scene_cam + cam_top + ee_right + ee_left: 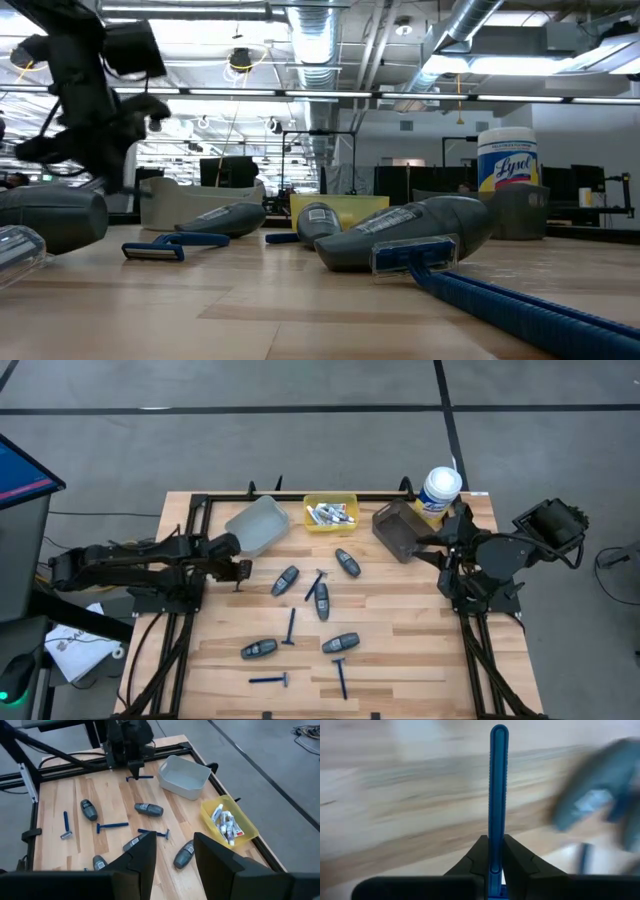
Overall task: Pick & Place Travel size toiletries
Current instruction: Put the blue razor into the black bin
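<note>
Wooden slat table (400, 650) on grey concrete floor (300, 450).

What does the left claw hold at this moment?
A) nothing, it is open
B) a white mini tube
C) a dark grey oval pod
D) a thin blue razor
D: in the left wrist view the left claw is shut on the handle of a blue razor, and the right wrist view shows the same razor hanging from that claw above the table, beside the grey bin.
</note>
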Motion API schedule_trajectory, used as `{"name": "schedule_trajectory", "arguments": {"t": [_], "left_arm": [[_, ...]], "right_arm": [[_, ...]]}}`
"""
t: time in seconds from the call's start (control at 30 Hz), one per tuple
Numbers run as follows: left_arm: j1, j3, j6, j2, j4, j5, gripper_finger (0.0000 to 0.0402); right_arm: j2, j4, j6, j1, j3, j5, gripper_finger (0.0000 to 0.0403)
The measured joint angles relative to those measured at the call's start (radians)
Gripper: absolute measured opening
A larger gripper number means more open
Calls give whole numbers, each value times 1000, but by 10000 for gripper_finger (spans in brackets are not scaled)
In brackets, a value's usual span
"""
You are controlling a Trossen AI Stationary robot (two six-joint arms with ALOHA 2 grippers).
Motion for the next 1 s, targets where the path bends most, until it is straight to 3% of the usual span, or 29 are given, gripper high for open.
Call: {"name": "schedule_trajectory", "arguments": {"t": [0.23,0.4,0.67,0.77,1.0], "left_arm": [[-31,1,-23,-97,207,23,21],[-50,2,-22,-127,543,-9,21],[-50,3,127,-123,1083,-64,21],[-50,7,210,-122,1160,-65,21],[-50,102,384,-84,1157,-61,21]], "right_arm": [[3,192,17,-100,0,-6,123],[15,351,-38,-183,1,-58,142],[88,417,-19,-370,1,-152,198],[133,468,-45,-435,-2,-242,216],[276,670,-102,-574,-2,-548,228]]}}
